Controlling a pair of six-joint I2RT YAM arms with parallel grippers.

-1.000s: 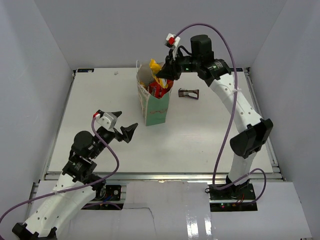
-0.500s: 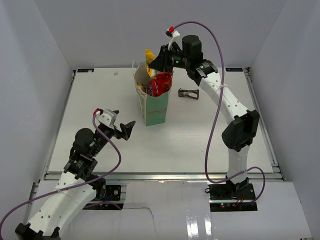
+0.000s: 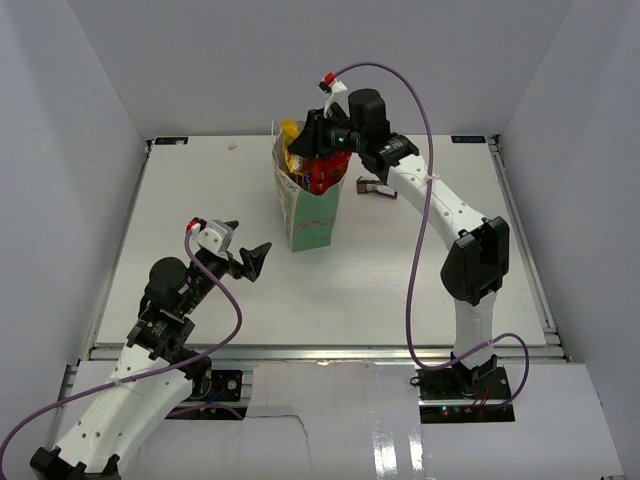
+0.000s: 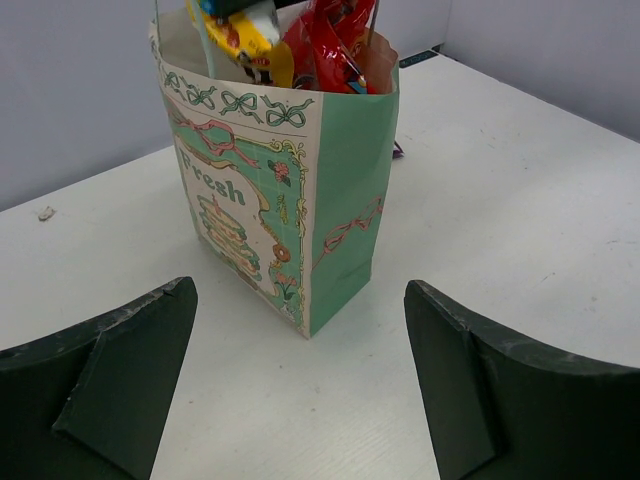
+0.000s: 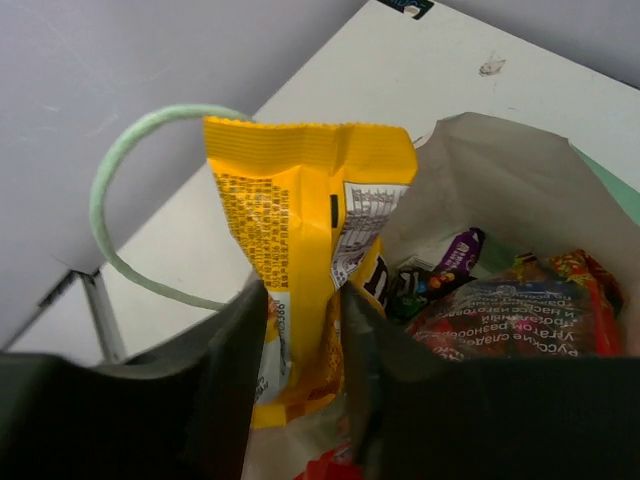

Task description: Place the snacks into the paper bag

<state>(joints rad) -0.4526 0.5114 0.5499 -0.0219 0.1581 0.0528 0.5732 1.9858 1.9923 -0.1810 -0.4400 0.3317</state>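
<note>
One yellow packet (image 5: 300, 190) is being let go by the right claw (image 5: 300, 300), over the one bag's (image 4: 345, 190) mouth. One brown bar (image 3: 372, 188) is seen near that claw. The left claw (image 4: 300, 300) is spread wide, with the bag ahead.

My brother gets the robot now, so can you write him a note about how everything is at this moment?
Left gripper: open, empty, facing the pale mint-green paper bag.
Right gripper: letting go of a yellow crinkly snack packet at the bag's open top.
Done: a shiny red packet and other snacks sit in the bag.
To do: finish releasing the yellow packet, then fetch the dark brown bar on the table beside the bag.
</note>
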